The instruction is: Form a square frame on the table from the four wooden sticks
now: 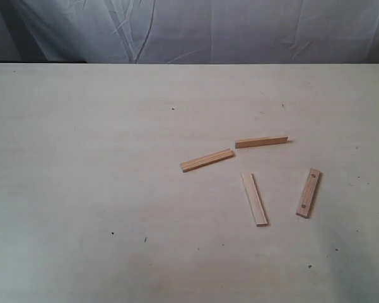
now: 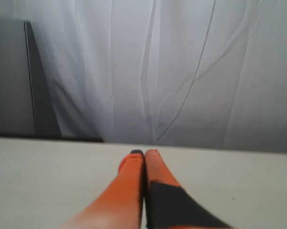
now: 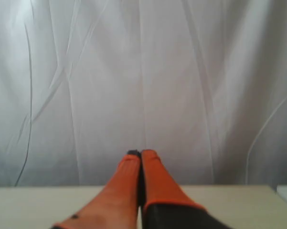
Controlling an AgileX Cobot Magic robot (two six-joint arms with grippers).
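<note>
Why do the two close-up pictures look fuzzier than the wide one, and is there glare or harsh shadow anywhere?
Exterior view: soft even light, no glare on the table, sticks crisp with thin shadows. Left wrist view: the left pincer, close to the lens, is blurred, the curtain soft. Right wrist view: the right pincer is equally blurred, the curtain washed out bright in places.

Desk [image 1: 82,189] runs past the left, right and lower edges of the exterior view. A dark speck [image 1: 309,266] near the dotted stick [image 1: 308,193] is too small to identify. Left end effector [image 2: 144,153] and right end effector [image 3: 141,153] are blurred, and the frame edge cuts off their bases.
</note>
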